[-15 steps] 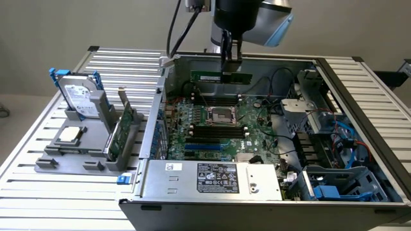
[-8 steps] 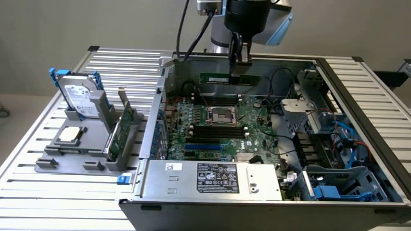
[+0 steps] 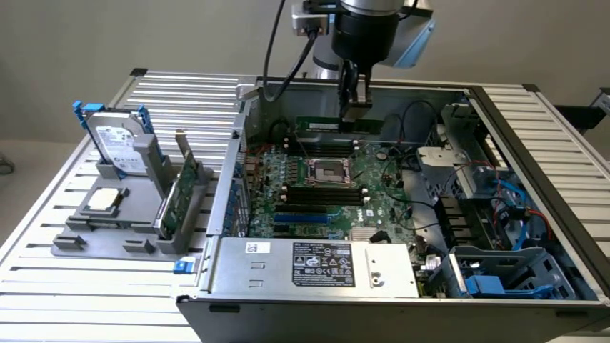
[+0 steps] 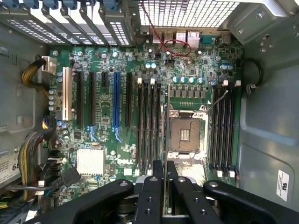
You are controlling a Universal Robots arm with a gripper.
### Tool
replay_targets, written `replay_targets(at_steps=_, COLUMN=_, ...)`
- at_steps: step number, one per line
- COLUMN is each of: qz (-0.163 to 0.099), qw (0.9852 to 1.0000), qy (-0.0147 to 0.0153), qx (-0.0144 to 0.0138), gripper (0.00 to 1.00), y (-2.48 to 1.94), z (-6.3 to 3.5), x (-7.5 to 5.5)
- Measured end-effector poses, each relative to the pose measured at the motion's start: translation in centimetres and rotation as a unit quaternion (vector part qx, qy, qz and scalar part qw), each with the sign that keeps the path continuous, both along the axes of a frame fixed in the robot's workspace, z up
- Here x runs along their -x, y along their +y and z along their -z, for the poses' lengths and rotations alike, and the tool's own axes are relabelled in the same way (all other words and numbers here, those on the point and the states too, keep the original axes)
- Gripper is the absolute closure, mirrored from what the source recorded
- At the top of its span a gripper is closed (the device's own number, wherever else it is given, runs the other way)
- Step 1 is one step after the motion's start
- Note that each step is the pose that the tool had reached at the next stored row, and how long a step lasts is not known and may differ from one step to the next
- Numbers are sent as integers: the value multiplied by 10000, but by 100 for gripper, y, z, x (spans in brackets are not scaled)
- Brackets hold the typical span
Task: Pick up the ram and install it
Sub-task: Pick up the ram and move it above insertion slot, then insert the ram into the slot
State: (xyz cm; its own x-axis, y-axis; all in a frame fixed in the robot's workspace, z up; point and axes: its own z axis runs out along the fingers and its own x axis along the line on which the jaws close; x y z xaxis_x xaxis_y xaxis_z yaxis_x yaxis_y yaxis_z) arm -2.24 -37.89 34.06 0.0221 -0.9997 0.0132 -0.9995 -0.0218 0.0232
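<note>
A robotics lab or test bench rather than a home or office. An industrial robot arm [image 3: 367, 28] hangs over a slatted aluminium table [image 3: 181, 93] in front of a bare, pale wall [image 3: 96, 36]. On the table lies an open desktop computer case [image 3: 381, 314] with its motherboard [image 3: 333, 207] exposed. Beside it, a grey fixture [image 3: 105, 243] presents a hard drive [image 3: 119, 146], a processor chip [image 3: 105, 200] and an expansion card [image 3: 181, 189] in set places. The gripper [image 3: 353, 114] clasps the ram [image 3: 319, 126] above the board.

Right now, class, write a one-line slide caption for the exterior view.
Gripper holds the ram above the motherboard inside the open computer case.
</note>
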Motion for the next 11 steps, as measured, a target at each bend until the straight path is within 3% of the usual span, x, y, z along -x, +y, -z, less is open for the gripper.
replay_targets(at_steps=4, qz=-4, qw=10000, qy=0, qx=0, gripper=85, y=-5, z=55, x=30)
replay_targets(at_steps=11, qz=-6, qw=10000, qy=0, qx=1, gripper=85, y=-6, z=61, x=38)
